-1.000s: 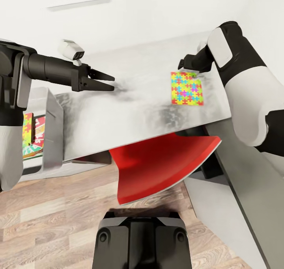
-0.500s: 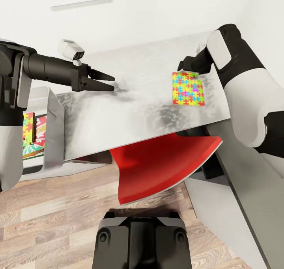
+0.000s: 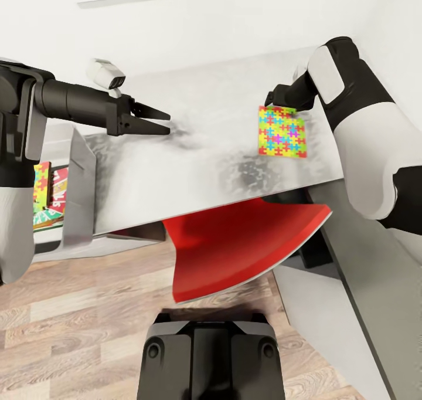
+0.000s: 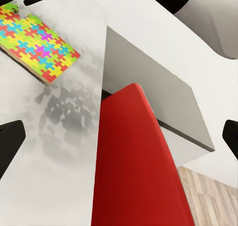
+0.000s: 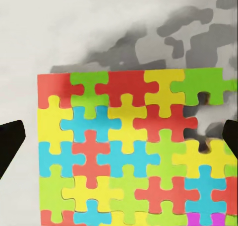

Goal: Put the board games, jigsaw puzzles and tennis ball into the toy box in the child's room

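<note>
since i want a top-edge pinch, i hold the right gripper [image 3: 271, 98] spread wide and empty over the jigsaw puzzle [image 3: 282, 132] lying flat on the table [image 3: 193, 153], while the left gripper [image 3: 158, 122] waits open and empty.

Illumination is bright, even and diffuse, with no glare. Blotchy, noisy grey shadows lie on the table [image 3: 193, 153] beneath the left tool [image 3: 164, 123] and beside the jigsaw puzzle [image 3: 282, 132]. Renders are sharp; straight edges lean strongly in the head view.
</note>
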`<state>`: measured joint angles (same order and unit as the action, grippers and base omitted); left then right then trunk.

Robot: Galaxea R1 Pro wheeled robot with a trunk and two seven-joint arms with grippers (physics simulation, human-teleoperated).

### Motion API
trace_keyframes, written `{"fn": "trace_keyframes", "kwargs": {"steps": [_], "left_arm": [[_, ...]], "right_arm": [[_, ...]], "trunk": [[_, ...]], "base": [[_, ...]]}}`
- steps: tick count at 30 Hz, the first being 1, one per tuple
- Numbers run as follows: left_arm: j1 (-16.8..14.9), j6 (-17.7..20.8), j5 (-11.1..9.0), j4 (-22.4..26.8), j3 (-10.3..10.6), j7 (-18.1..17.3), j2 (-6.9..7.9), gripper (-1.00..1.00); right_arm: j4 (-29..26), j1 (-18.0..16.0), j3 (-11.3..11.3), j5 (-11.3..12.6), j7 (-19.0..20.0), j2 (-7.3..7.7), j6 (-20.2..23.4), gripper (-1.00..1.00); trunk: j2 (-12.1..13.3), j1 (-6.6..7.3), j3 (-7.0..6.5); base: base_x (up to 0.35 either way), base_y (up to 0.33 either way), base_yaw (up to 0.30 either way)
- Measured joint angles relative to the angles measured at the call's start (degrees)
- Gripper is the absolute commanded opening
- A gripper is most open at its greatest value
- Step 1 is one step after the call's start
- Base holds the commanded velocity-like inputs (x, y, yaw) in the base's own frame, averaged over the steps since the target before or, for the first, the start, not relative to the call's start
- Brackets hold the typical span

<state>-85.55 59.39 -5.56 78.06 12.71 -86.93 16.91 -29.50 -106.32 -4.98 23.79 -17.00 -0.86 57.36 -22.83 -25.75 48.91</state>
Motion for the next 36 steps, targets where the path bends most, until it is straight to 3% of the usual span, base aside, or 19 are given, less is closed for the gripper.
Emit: {"fn": "trace_keyframes", "kwargs": {"steps": [36], "left_arm": [[-0.01, 0.00, 0.02, 0.00, -0.10, 0.97, -0.60, 1.00]], "right_arm": [[-0.01, 0.10, -0.01, -0.04, 0.02, 0.11, 0.09, 1.00]], "trunk": [[0.00, 0.00, 0.13]], "base": [[0.000, -0.034, 0.005]]}}
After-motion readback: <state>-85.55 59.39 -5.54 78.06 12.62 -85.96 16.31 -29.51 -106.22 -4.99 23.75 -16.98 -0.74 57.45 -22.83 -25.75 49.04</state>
